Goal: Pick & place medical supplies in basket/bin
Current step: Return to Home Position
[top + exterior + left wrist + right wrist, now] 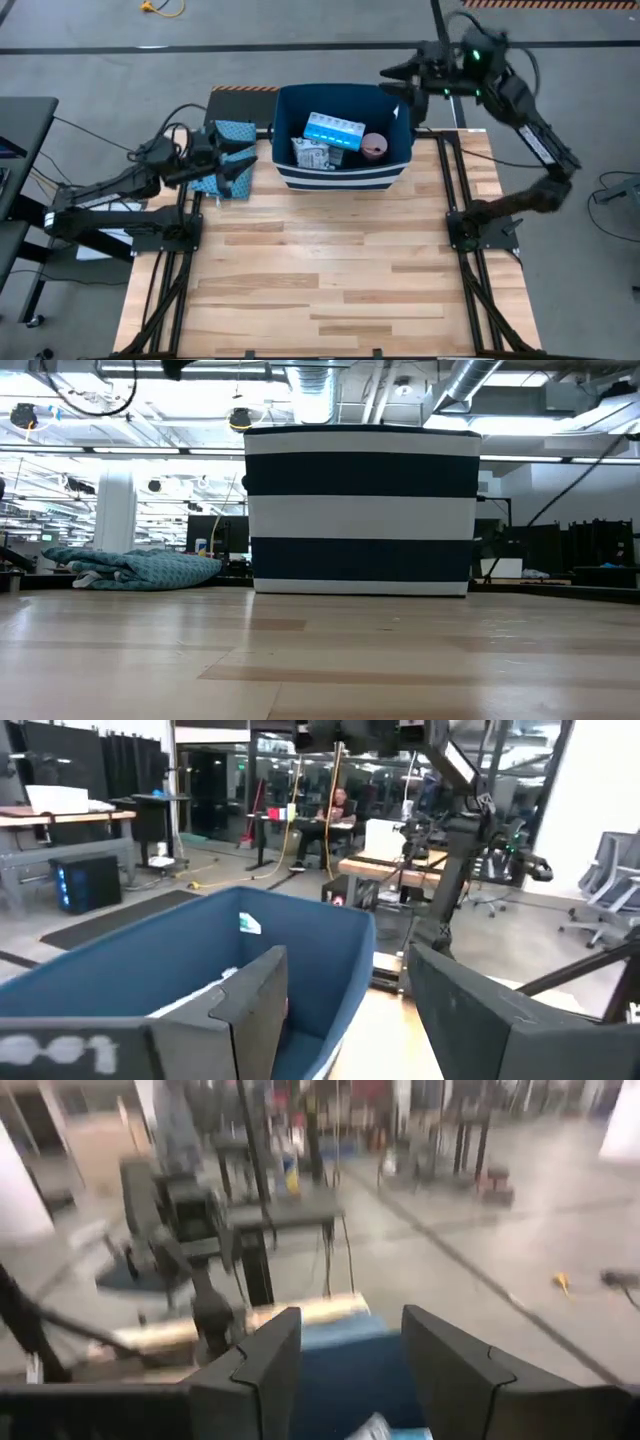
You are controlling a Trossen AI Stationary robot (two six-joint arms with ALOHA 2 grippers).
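Blue bin [340, 178] holds the supplies [334, 130], so the left gripper [243, 170] beside it and the right gripper [392, 72] near its far corner are open and empty.

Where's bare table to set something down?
Free: wood tabletop from the bin front wall to the near edge. Crowded: cloth and left gripper beside the bin's left wall; right gripper by its far right corner; supplies inside it.

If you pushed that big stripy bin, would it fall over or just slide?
Probably slide, not tip: the bin looks wide and sits flat on the smooth wooden table. Its walls look like fabric, so they might dent a bit. The pink roll and other things inside may steady it.
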